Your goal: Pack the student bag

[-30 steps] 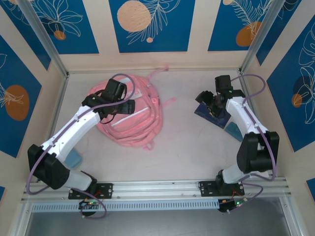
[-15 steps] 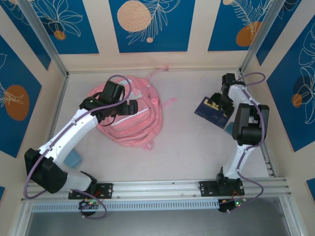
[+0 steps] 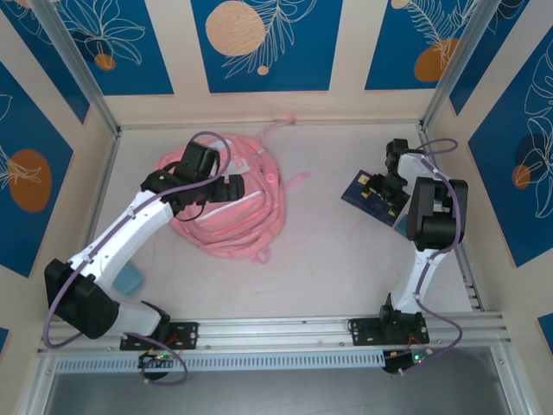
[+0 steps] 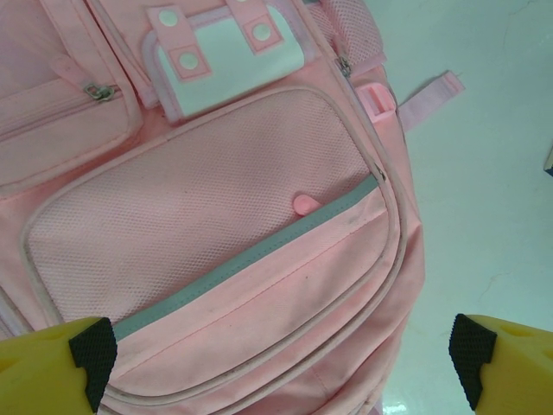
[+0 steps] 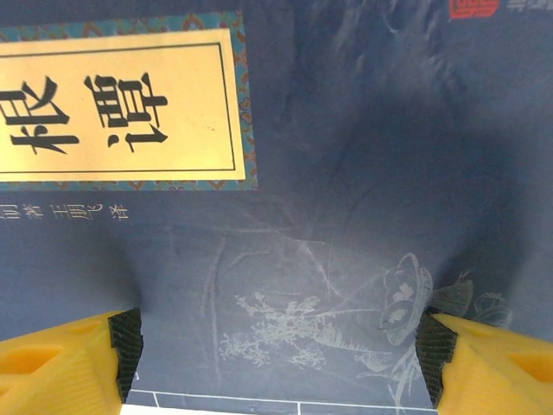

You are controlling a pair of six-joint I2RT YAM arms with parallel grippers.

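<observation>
Left claw (image 4: 281, 363) spread over pink bag (image 4: 216, 199), right claw (image 5: 276, 346) spread over blue book (image 5: 346, 173) near right edge of table (image 3: 328, 251), bare room between

Bag (image 4: 216, 216): pink, laid flat, mesh pocket at centre.
Patch (image 4: 226, 54): white, seen at 12 o'clock.
Strap (image 4: 429, 92): laid on table (image 4: 484, 190), 2 o'clock.
Gripper (image 4: 281, 367): spread wide, tips at 7 and 5 o'clock.

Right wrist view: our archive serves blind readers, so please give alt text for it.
A dark blue book cover seen close up, with a gold label of black Chinese characters at upper left and a pale floral line drawing lower down. The right tool is open over it, one yellow finger in each bottom corner.
</observation>
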